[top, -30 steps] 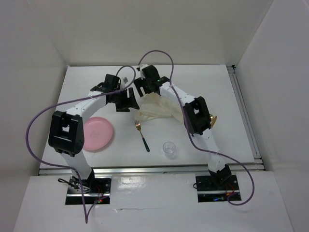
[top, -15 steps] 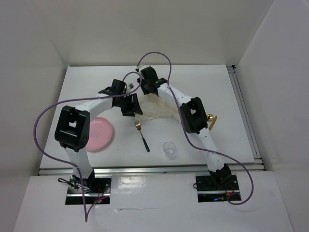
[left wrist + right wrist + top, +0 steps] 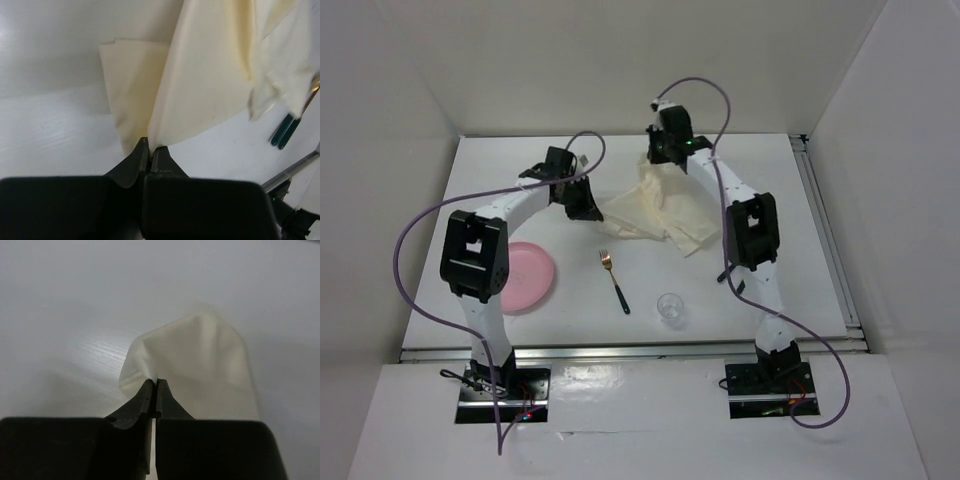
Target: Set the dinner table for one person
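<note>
Left gripper [image 3: 150, 146] and right gripper [image 3: 154, 385] each pinch a corner of the cloth [image 3: 665, 205] over the table [image 3: 800, 250] spread beneath both arms. The setting looks barely begun: plate [image 3: 525, 277] at the cloth's 8 o'clock, fork [image 3: 615, 280] and glass [image 3: 670, 308] near 6, unarranged.
</note>
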